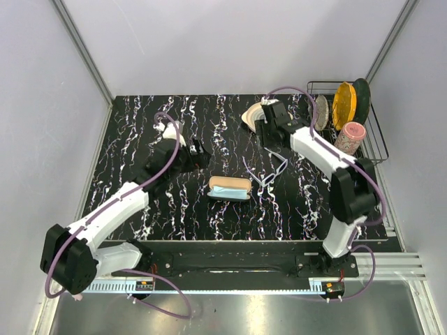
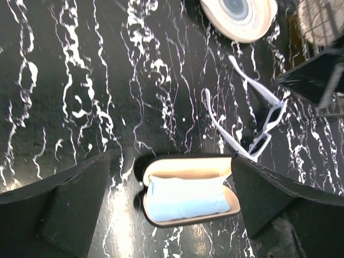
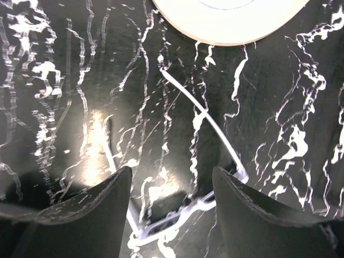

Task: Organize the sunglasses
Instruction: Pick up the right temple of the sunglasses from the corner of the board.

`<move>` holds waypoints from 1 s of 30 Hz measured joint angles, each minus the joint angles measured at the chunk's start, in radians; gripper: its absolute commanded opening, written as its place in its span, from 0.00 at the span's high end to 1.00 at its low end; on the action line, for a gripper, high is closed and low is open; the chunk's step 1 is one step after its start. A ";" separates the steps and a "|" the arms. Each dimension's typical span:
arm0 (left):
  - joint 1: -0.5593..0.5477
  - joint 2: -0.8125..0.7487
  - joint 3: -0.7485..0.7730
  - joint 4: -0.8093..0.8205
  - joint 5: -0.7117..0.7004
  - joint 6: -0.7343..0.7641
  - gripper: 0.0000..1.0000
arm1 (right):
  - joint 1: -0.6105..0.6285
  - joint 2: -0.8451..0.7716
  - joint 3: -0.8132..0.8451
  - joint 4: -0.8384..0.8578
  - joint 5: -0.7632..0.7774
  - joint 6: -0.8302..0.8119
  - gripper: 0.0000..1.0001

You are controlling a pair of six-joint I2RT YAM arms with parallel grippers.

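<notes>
Right wrist: right tool [image 3: 169, 180] hangs spread above sunglasses [image 3: 177, 219]

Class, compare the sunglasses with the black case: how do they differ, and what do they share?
The sunglasses are thin and whitish; the case is a bulky black oblong with tan lining. The sunglasses lie with arms unfolded; the case lies open, a light blue cloth inside. Both rest on the marbled table, close together.
</notes>
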 measured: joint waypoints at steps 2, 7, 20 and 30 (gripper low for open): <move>0.047 0.002 0.032 -0.005 0.042 0.021 0.01 | -0.041 0.089 0.070 -0.041 -0.031 -0.050 0.32; 0.129 0.004 0.068 -0.010 0.111 0.061 0.01 | -0.134 0.313 0.260 -0.169 -0.114 -0.165 0.33; 0.148 0.025 0.084 -0.057 0.200 0.158 0.01 | -0.203 0.483 0.420 -0.330 -0.258 -0.347 0.38; 0.152 0.054 0.088 -0.072 0.207 0.185 0.01 | -0.203 0.524 0.422 -0.345 -0.267 -0.357 0.55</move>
